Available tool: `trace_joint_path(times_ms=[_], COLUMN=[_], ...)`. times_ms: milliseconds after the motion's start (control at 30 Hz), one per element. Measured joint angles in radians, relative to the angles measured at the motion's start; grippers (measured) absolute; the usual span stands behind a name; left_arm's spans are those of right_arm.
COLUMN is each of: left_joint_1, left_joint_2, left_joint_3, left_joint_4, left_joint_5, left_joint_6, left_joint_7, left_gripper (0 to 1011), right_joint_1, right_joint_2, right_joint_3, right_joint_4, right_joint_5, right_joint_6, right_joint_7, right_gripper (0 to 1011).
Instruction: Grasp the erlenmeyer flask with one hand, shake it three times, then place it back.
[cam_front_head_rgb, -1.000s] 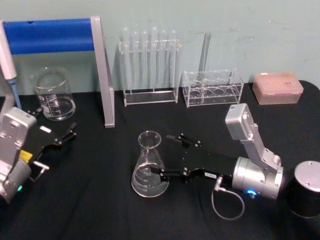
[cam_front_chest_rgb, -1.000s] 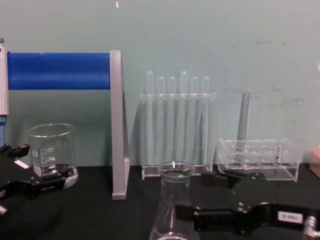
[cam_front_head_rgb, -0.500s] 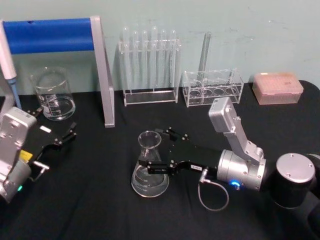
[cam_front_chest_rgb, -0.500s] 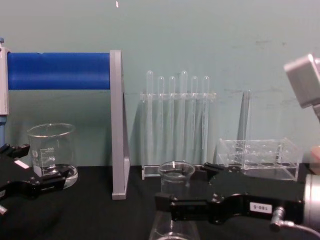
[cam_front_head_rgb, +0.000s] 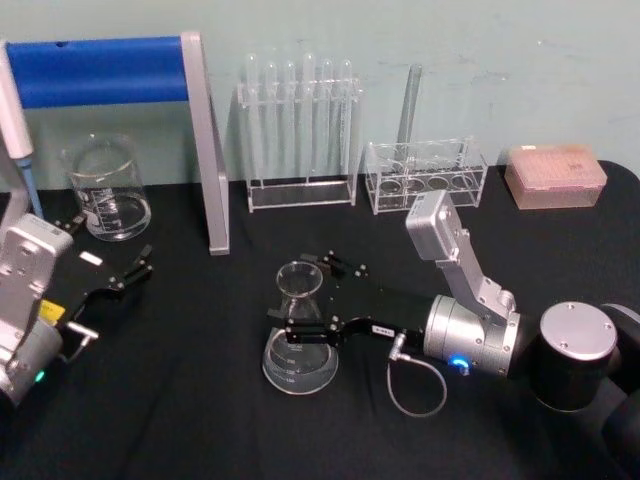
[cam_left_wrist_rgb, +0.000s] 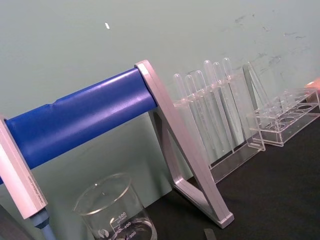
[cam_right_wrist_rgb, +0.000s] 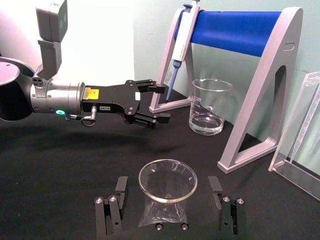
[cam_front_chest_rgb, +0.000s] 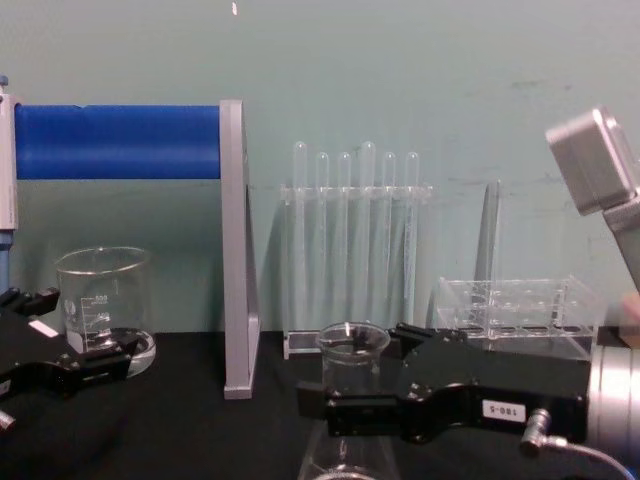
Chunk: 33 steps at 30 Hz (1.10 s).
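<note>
The erlenmeyer flask is clear glass and stands upright on the black table, in front of the test tube rack. My right gripper reaches in from the right and is open, with one black finger on each side of the flask's neck. In the right wrist view the flask's round rim sits between the two fingers, with a gap on both sides. In the chest view the near finger crosses in front of the flask. My left gripper rests open at the far left, near the beaker.
A glass beaker stands back left beside a grey stand with a blue bar and a hanging pipette. Behind the flask are a test tube rack, a clear low rack and a pink tip box.
My right gripper has slid left along the table, so its open fingers went from just right of the flask's neck to either side of it. The flask and left arm stayed put.
</note>
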Motion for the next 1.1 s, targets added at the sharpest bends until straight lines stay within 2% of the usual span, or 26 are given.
trace_joint_path(times_ms=[433,700,733,900,933,1100], left_joint_1=[0.000,0.000,0.000,0.000,0.000,0.000], left_joint_2=[0.000,0.000,0.000,0.000,0.000,0.000], left_joint_3=[0.000,0.000,0.000,0.000,0.000,0.000], left_joint_4=[0.000,0.000,0.000,0.000,0.000,0.000], left_joint_5=[0.000,0.000,0.000,0.000,0.000,0.000], left_joint_6=[0.000,0.000,0.000,0.000,0.000,0.000], left_joint_7=[0.000,0.000,0.000,0.000,0.000,0.000], left_gripper=[1001,1001,1001,1001,1001,1001], right_joint_1=[0.001,0.000,0.000,0.000,0.000,0.000], right_joint_2=[0.000,0.000,0.000,0.000,0.000,0.000], right_joint_3=[0.000,0.000,0.000,0.001,0.001,0.001], right_joint_4=[0.000,0.000,0.000,0.000,0.000,0.000], right_joint_5=[-0.001,-0.001,0.000,0.000,0.000,0.000], right_joint_6=[0.000,0.000,0.000,0.000,0.000,0.000], right_joint_7=[-0.001,-0.001,-0.001,-0.001,-0.001,-0.001], right_gripper=[980,786,731,590,533,456])
